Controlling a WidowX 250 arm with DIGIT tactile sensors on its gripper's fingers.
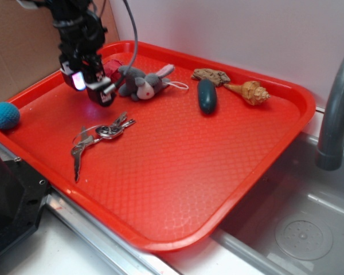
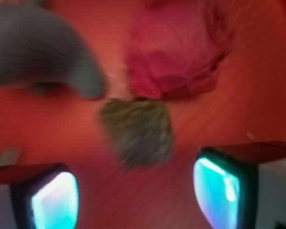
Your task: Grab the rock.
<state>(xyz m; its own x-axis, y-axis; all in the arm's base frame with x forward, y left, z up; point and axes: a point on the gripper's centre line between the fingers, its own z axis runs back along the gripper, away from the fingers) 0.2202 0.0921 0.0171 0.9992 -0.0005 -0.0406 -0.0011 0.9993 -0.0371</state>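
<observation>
End effector (image 2: pixel 136 191) open above rock (image 2: pixel 138 131)

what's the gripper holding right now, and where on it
Nothing: the gripper is open, its fingers apart, above the small rough brown-grey rock, not touching it.

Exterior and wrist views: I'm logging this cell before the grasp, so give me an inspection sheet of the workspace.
Surface: red tray, beside a sink.
Job's things: rock between the open fingers in the wrist view, ungripped; hidden in the exterior view.
Clutter: grey plush toy, keys, teal oblong, wood-like piece, shell, blue ball, pink crumpled item.
Grippers: gripper low, open.
Cables: grey cable.
Surroundings: faucet, cardboard.
</observation>
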